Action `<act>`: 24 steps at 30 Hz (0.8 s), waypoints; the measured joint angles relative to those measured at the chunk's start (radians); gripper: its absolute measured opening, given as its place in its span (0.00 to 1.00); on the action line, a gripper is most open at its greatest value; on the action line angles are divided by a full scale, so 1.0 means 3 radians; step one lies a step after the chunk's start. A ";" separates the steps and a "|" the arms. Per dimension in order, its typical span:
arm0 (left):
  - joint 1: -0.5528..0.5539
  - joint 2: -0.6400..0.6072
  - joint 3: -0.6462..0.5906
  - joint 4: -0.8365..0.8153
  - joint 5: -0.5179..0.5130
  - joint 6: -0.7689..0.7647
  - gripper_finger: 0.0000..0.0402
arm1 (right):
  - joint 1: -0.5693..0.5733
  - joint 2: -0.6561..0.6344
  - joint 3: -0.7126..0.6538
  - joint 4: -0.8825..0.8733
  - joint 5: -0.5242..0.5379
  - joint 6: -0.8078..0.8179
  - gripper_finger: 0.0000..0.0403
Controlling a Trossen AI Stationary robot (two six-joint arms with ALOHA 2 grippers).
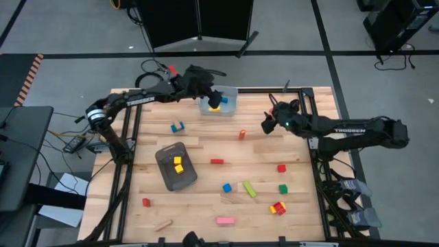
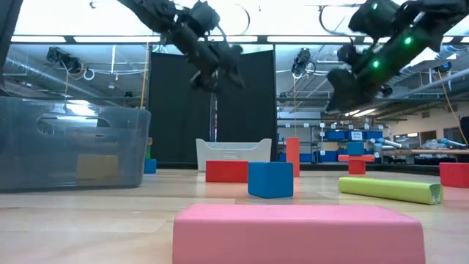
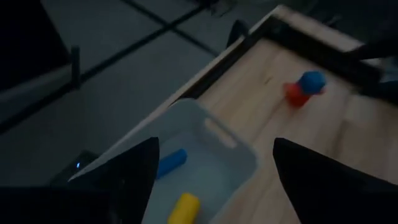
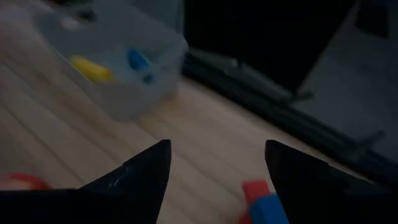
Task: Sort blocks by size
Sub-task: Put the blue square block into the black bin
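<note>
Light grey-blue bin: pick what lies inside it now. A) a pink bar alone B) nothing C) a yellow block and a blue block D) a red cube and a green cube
C: the left wrist view looks down into the light grey-blue bin and shows a yellow block and a blue block lying in it, with the open left gripper above.

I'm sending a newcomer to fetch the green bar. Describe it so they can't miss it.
Start at the wooden table and find the dark grey tray holding yellow cubes. Go right, past the blue cube, to the lime-green bar, lying flat and slanted. Its neighbours are short cubes.
</note>
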 joint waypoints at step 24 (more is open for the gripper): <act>-0.0901 -0.0774 -0.0001 0.0013 -0.0040 0.0029 0.71 | -0.1186 0.0365 0.0117 -0.0494 -0.1139 -0.0697 0.83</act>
